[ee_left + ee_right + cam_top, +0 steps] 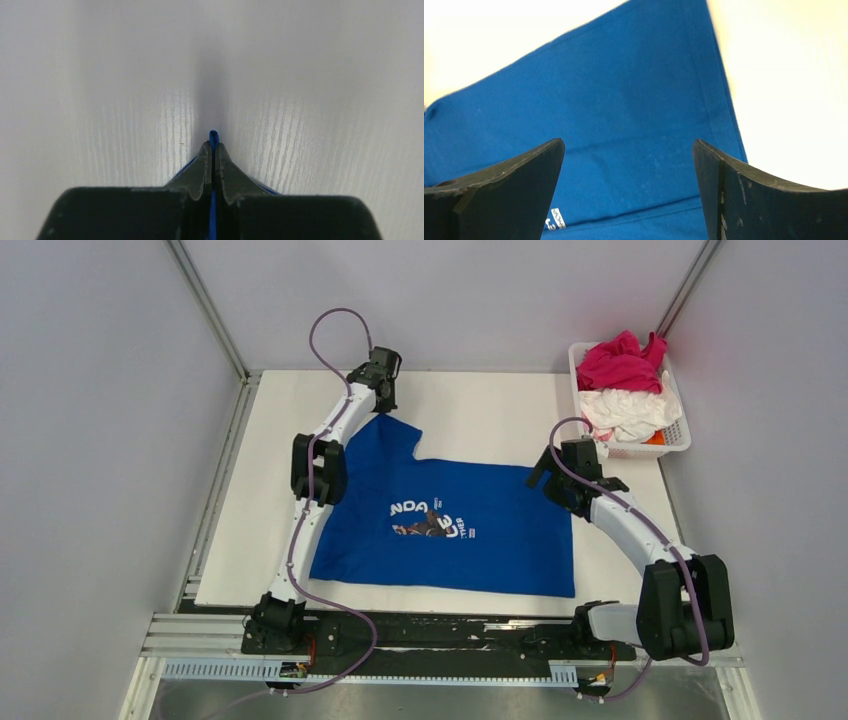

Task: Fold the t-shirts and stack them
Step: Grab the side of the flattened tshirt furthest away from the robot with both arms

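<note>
The royal blue t-shirt (470, 530) lies spread on the white table, panda print up and partly folded over. My left gripper (383, 390) is at its far left corner, shut on a pinch of blue cloth (213, 135), which pokes out past the closed fingertips (204, 160). My right gripper (548, 478) hovers open over the shirt's far right corner; the blue cloth (624, 115) fills the view between its spread fingers (714, 165). The magenta pink t-shirt (620, 362) and the white t-shirt (630, 412) lie crumpled in the basket.
A small white lattice basket (682, 440) stands at the table's far right corner, with something orange (655, 438) under the shirts. Grey walls enclose the white table (480, 405). A metal rail runs along the near edge.
</note>
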Robot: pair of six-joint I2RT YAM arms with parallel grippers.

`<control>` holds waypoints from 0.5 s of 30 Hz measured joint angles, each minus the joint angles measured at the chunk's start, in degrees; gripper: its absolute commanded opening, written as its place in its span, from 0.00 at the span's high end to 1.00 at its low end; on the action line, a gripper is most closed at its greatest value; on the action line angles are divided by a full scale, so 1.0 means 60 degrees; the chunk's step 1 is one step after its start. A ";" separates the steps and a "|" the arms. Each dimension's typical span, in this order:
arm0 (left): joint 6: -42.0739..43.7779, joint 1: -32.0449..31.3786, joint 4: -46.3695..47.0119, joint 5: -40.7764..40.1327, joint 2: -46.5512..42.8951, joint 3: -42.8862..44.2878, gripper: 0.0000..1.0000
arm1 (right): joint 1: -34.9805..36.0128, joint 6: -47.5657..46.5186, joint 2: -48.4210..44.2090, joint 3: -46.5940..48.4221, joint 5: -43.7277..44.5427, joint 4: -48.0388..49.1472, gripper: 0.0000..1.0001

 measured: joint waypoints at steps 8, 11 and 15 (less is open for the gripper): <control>0.0138 0.0004 0.0346 -0.0160 -0.0306 -0.0601 1.00 | -0.0215 -0.0044 0.2007 0.2124 0.1395 -0.0419 0.02; 0.0175 -0.0015 0.0455 -0.0146 -0.0616 -0.1122 1.00 | -0.0342 -0.0080 0.3293 0.3512 0.1953 -0.0834 0.07; 0.0168 -0.0033 0.0525 -0.0120 -0.1191 -0.2073 1.00 | -0.0565 -0.0138 0.5023 0.5257 0.2557 -0.1599 0.21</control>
